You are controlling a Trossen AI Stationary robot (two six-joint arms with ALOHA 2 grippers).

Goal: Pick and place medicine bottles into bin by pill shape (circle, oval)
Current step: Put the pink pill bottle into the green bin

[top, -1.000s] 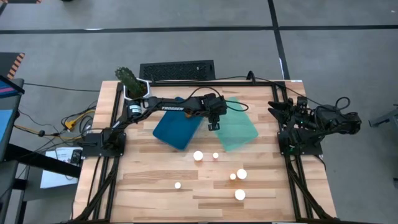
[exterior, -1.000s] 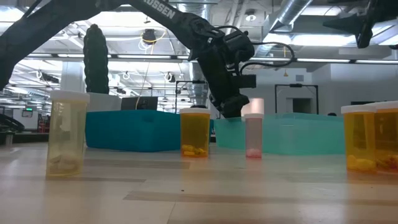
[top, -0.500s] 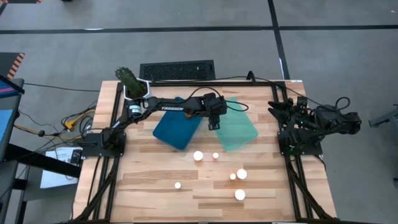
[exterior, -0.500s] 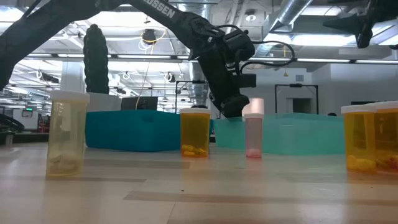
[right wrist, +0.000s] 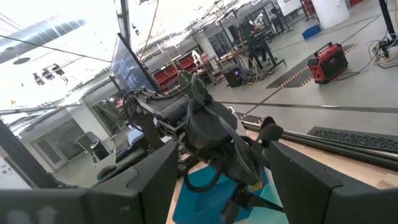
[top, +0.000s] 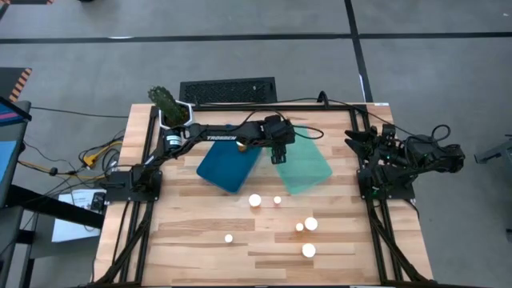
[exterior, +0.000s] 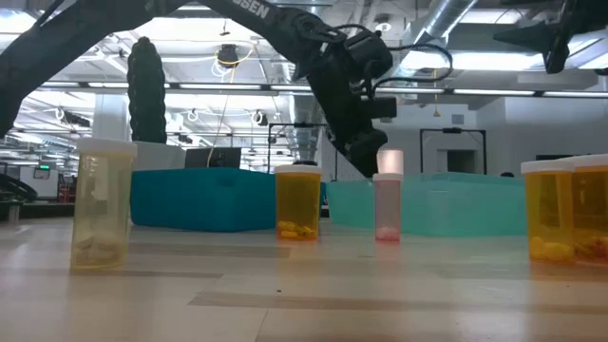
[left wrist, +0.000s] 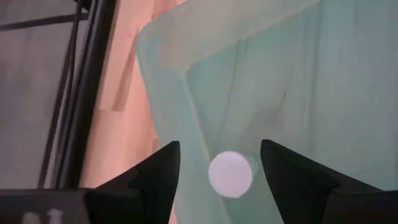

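My left gripper (left wrist: 221, 171) hangs open over the mint green tray (top: 310, 166), by the edge nearest the dark blue tray (top: 226, 166). Its fingers stand on either side of a white-capped bottle (left wrist: 231, 175) that stands upright in the green tray below them, apart from it. In the high view the gripper (top: 280, 155) hides this bottle. Several more white-capped bottles stand on the table nearer the front, among them two (top: 254, 200) (top: 311, 224). My right gripper (right wrist: 221, 186) waits open at the table's right edge (top: 358, 141).
A white pot with a cactus (top: 171, 109) stands at the far left corner. In the low view an amber bottle (exterior: 298, 202), a thin bottle (exterior: 387, 206), a pale bottle (exterior: 103, 204) and a wide bottle (exterior: 565, 209) stand in front of the trays.
My left gripper has risen a little and shifted toward the table's right edge, over the green tray. The bottles on the table have stayed where they were.
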